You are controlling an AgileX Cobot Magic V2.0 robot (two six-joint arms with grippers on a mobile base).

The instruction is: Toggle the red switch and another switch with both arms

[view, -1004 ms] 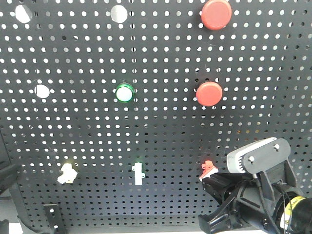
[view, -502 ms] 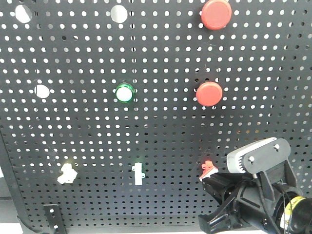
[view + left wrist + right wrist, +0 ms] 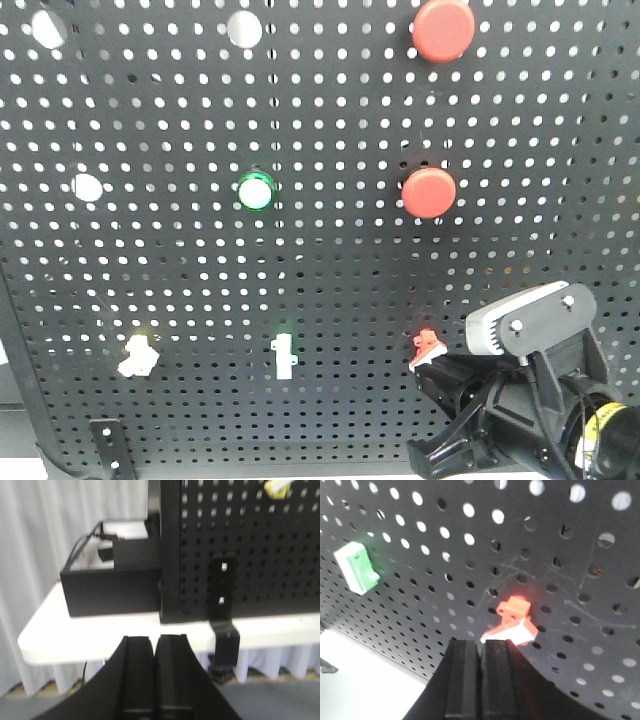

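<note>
Since a second ago, our left arm has dropped out of the front view's lower-left corner; the right arm has barely shifted. Nearest us, the right gripper (image 3: pixel 481 645) has its fingers pressed together, tips just under the red switch (image 3: pixel 514 621), placed to nudge its white lever. The left gripper (image 3: pixel 154 642), also closed and holding nothing, hangs below the table edge, well short of the pale yellow switch (image 3: pixel 137 356) on the pegboard (image 3: pixel 330 260).

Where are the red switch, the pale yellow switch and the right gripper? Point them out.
red switch (image 3: pixel 512 622): right wrist view, red base.
pale yellow switch (image 3: pixel 137 356): front view, body.
right gripper (image 3: pixel 481 647): right wrist view, between the closed fingertips.
</note>
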